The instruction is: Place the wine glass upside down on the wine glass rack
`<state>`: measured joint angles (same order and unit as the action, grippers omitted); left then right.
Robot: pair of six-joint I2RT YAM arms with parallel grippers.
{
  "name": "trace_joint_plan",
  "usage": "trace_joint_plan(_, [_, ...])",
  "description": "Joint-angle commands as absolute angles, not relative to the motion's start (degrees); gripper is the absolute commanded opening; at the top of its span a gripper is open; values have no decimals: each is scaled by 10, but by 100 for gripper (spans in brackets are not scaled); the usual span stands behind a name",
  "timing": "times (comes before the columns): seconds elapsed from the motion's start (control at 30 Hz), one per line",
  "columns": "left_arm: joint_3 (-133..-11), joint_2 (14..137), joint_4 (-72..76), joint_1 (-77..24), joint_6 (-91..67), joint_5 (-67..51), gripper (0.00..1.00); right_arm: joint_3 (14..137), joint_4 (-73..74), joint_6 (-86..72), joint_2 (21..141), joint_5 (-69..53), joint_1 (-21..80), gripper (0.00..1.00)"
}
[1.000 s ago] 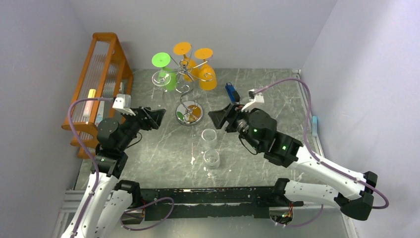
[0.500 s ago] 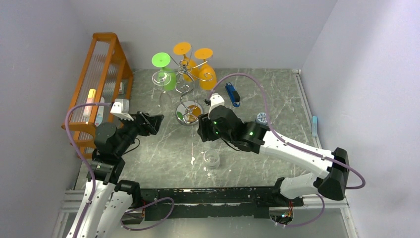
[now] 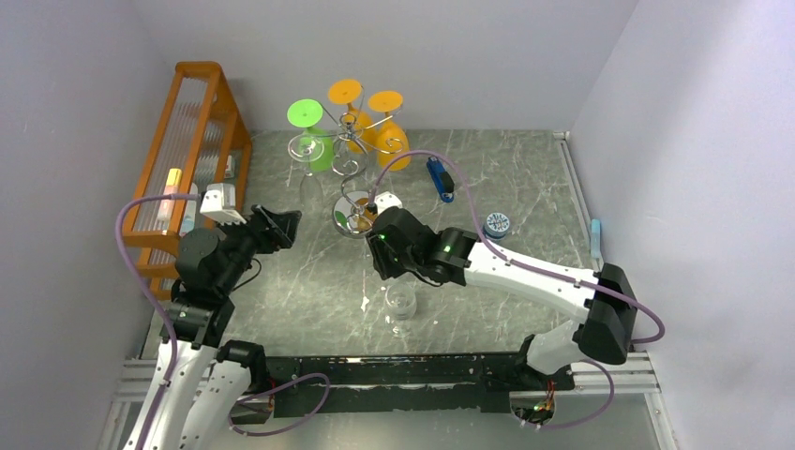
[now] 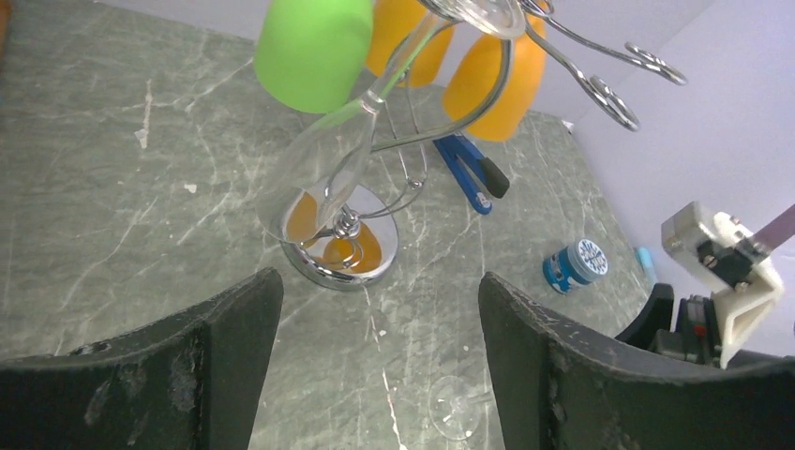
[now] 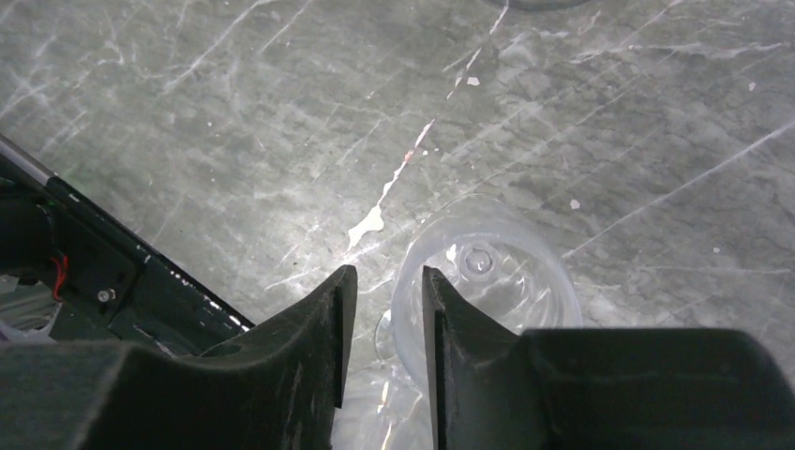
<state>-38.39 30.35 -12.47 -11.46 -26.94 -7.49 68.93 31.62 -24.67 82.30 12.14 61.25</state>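
The right pincer [image 5: 389, 277] points down at the grey marbled tabletop [image 5: 234, 112], its fingers drawn close with only a narrow gap. The rim of a clear wine glass [image 5: 487, 272] crosses that gap, but I cannot tell whether the pads touch the glass. This glass stands upright on its foot, mouth up, on the near side of the wine glass rack [image 4: 323, 272] and apart from it. In the overhead view a clear stemmed glass [image 3: 400, 302] stands upright just on the near side of the right wrist; I cannot tell whether it is the same one. The left pincer [image 4: 380, 281] hangs above the tabletop to the left of the rack, fingers wide apart and holding nothing. The chrome rack stands toward the far middle of the tabletop. A green glass [image 3: 319, 150], two orange glasses [image 3: 394, 150] and a clear glass [image 4: 323, 173] hang upside down from its hook arms. A blue clip [image 3: 440, 178] and a small blue round tin [image 3: 497, 223] lie to the right of the rack. An orange wooden shelf [image 3: 202, 80] stands along the left wall.
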Motion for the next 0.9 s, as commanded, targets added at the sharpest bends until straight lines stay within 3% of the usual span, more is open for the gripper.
trace_joint_plan(0.0, [-438, 310, -191, -118, -299, -4, 80, 716, 324, -232, 842, 116, 615, 31])
trace_joint_plan(0.17, [-513, 332, -273, -118, -327, 102, 82, 725, 301, -215, 847, 120, 619, 1])
trace_joint_plan(0.4, [-546, 330, -383, -118, -456, 151, 90, 754, 241, -180, 849, 50, 620, 0])
trace_joint_plan(0.53, [-546, 315, -429, -118, -541, 120, 97, 743, 166, -173, 839, 41, 621, 0])
trace_joint_plan(0.87, [-464, 282, -363, -118, -667, -22, 93, 563, -197, -163, 725, 48, 638, 0])
